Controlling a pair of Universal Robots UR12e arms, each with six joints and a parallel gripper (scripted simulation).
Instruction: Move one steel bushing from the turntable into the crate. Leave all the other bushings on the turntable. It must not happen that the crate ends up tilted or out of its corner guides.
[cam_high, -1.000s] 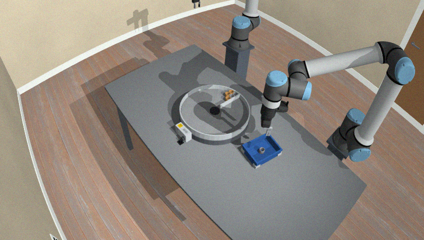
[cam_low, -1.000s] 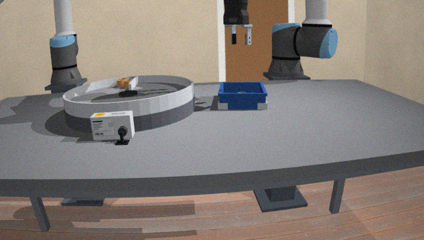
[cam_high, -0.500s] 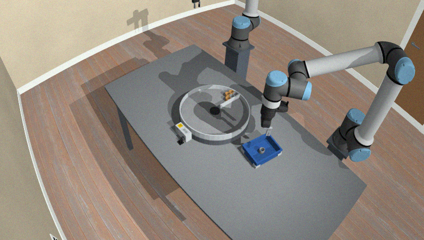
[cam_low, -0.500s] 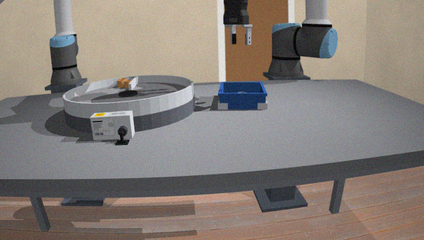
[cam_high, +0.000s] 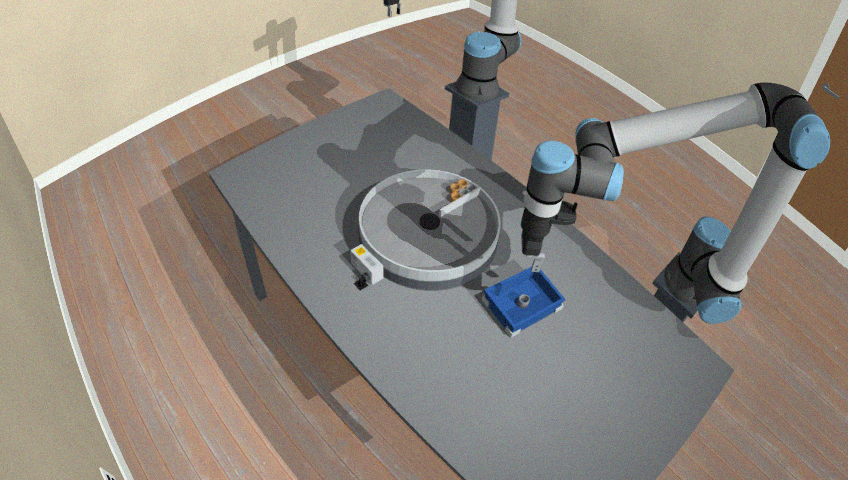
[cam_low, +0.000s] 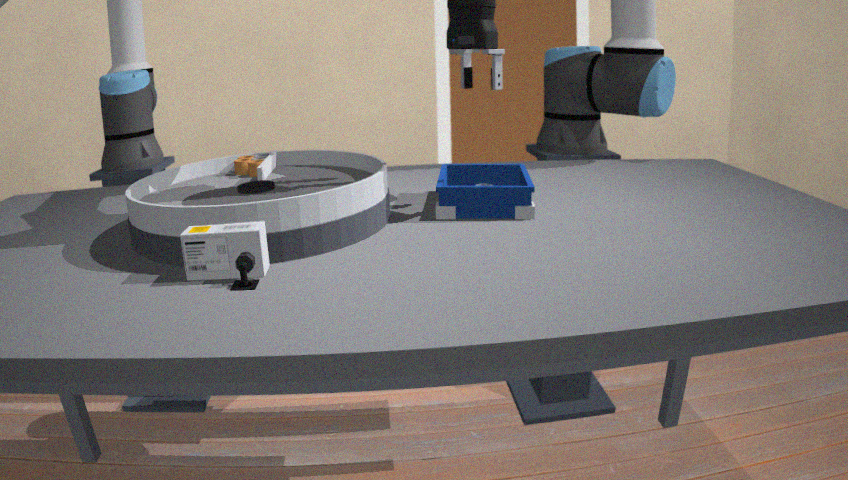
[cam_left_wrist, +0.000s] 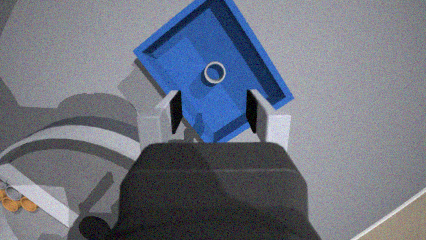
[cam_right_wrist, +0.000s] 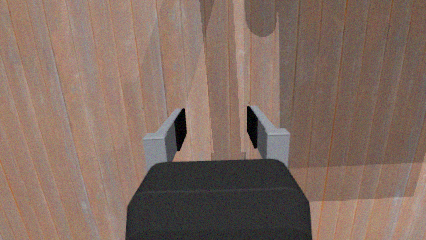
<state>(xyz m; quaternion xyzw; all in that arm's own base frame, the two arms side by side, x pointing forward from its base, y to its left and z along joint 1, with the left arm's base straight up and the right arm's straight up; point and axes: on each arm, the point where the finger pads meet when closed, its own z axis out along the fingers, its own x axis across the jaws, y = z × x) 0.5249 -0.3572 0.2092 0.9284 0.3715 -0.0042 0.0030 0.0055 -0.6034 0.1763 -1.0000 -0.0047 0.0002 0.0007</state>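
Note:
The blue crate (cam_high: 535, 316) (cam_low: 484, 203) (cam_left_wrist: 260, 50) sits flat between its white corner guides (cam_high: 512, 331) (cam_low: 524, 212). One steel bushing (cam_high: 523, 304) (cam_left_wrist: 205, 73) stands upright inside on the crate floor. Several orange bushings (cam_high: 454, 195) (cam_low: 241, 166) (cam_left_wrist: 29, 204) and at least one grey bushing (cam_left_wrist: 13, 193) are grouped on the turntable (cam_high: 416, 274) (cam_low: 333, 199) (cam_left_wrist: 75, 131) beside its white bar. My left gripper (cam_low: 482, 83) (cam_left_wrist: 213, 103) is open and empty, high above the crate. My right gripper (cam_high: 392, 11) (cam_right_wrist: 216, 119) is open and empty, over the floor beyond the table.
The white bar (cam_high: 461, 202) (cam_left_wrist: 40, 192) runs from near the turntable's hub toward its rim. A white box (cam_high: 367, 264) (cam_low: 223, 252) and a small black stand (cam_low: 244, 262) are at the turntable's outer side. The turntable's raised rim is close to the crate.

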